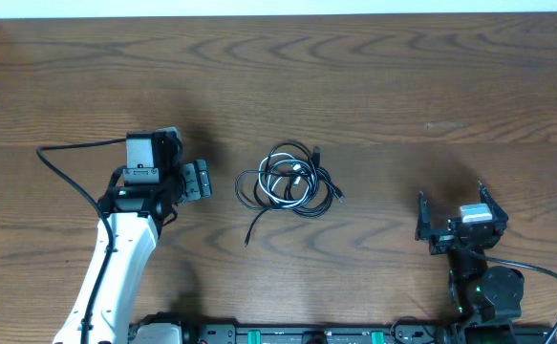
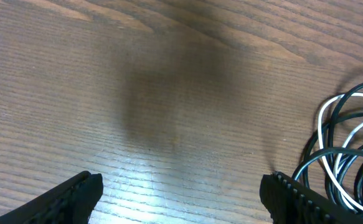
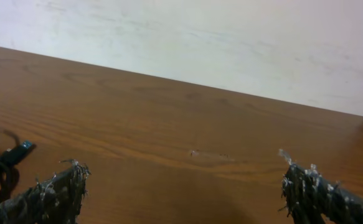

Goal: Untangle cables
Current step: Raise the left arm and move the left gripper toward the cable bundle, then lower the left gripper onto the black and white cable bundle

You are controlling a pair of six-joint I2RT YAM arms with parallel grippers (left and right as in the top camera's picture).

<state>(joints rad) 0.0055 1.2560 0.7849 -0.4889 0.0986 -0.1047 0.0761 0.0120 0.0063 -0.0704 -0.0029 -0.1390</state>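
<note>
The cables [image 1: 289, 182] lie in 1 loose coil at the middle of the table [image 1: 402, 86], black loops wound around 1 white strand, with a black tail trailing out below and to the left of the coil and small plug ends poking out at its top and lower right. How the white strand crosses the black ones is too fine to tell from overhead, possibly over in some places and under in others. The left gripper [image 1: 202, 181] sits just left of the coil, jaws spread wide and holding nothing. The right gripper [image 1: 451, 194] is well off to the coil's right, equally wide and empty. The step looks like the first reach. It would go best by pinching a single outer strand or the free tail, not the whole coil, while the other gripper pins the rest.
</note>
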